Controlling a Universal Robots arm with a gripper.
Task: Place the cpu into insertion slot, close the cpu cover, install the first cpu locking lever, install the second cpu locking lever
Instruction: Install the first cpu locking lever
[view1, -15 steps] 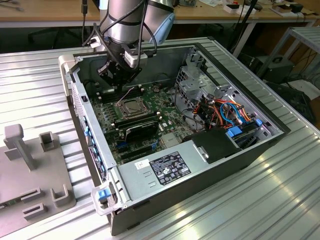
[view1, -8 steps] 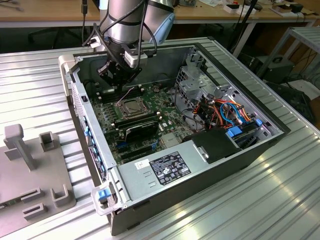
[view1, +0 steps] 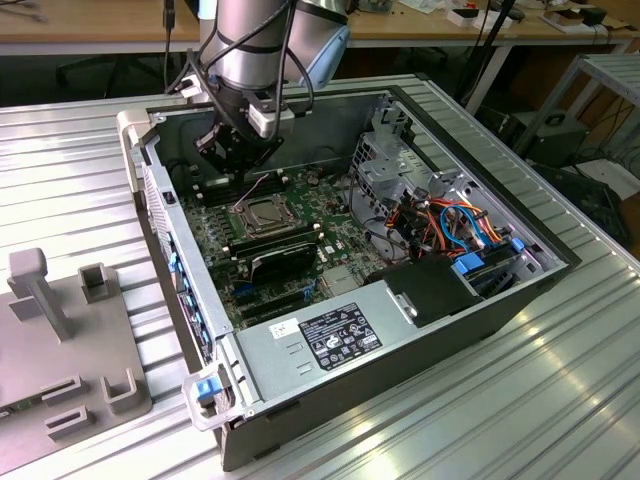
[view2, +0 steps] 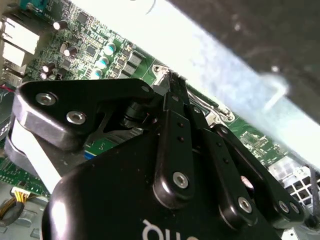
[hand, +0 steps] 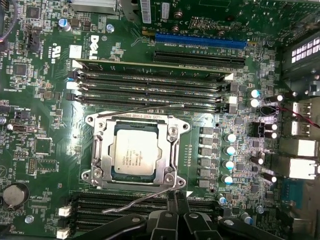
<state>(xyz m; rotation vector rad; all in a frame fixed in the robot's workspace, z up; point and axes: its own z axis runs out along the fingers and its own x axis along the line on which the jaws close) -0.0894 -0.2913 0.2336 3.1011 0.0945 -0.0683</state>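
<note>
Tool (hand: 177, 196) fingers pressed together, tips at lever (hand: 145, 198) end just beside cover (hand: 172, 150); cpu (hand: 135, 155) seated beneath.

Ribbed metal table (view1: 560, 400) carries open computer case (view1: 350, 380), grey fixture plate (view1: 40, 360) beside

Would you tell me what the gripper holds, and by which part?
Cannot be told; the gripper is at one end of a locking lever.

overhead: the computer case (view1: 150, 200) was open on top, its motherboard (view1: 330, 235) reachable from above.
flanks: memory slots (hand: 150, 90) ran close along two sides of the cpu cover (hand: 173, 150).
near edge: a wire lever (hand: 140, 200) crossed just by the gripper (hand: 176, 200).
exterior view's right: drive cage (view1: 385, 165) and cables (view1: 450, 225) crowded the space.
</note>
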